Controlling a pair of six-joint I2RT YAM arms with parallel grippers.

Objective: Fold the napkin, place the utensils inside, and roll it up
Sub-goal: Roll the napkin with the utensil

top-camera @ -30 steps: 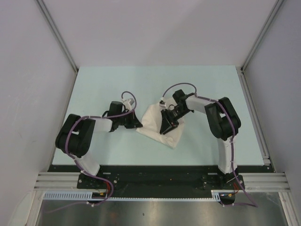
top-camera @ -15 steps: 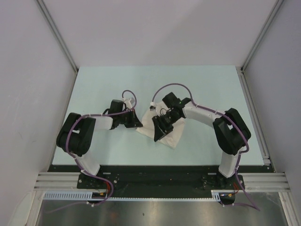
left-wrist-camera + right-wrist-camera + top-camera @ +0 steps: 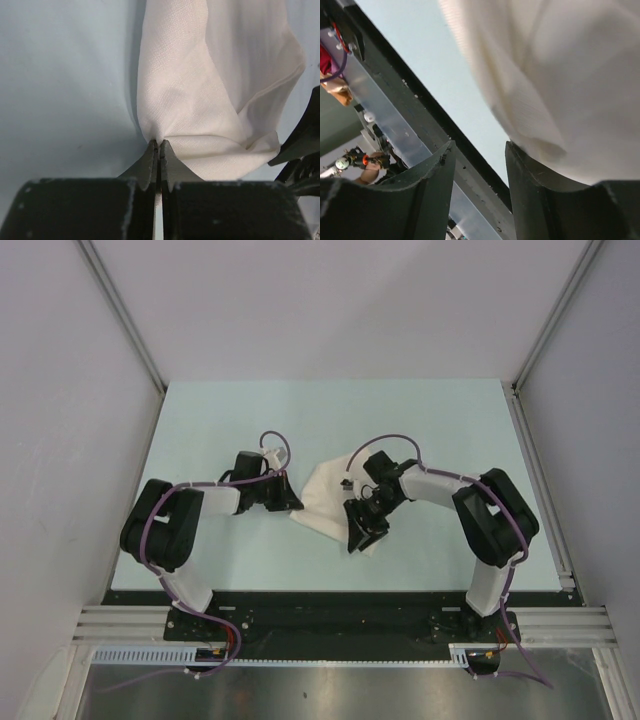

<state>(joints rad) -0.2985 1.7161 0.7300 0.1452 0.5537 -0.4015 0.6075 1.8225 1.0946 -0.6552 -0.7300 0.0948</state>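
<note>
The left arm (image 3: 165,525) and the right arm (image 3: 495,515) each join bulky black joints with white link shells and carry a looping thin purple cable (image 3: 284,452), the left gripper (image 3: 158,145) tapering into scuffed black wedge-shaped fingers (image 3: 172,167).

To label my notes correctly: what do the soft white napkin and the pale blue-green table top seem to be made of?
The soft white napkin looks like thin woven cloth, matte: a fine weave grain shows, and it creases. The pale blue-green table top looks smooth and matte, perhaps laminate or paint.
</note>
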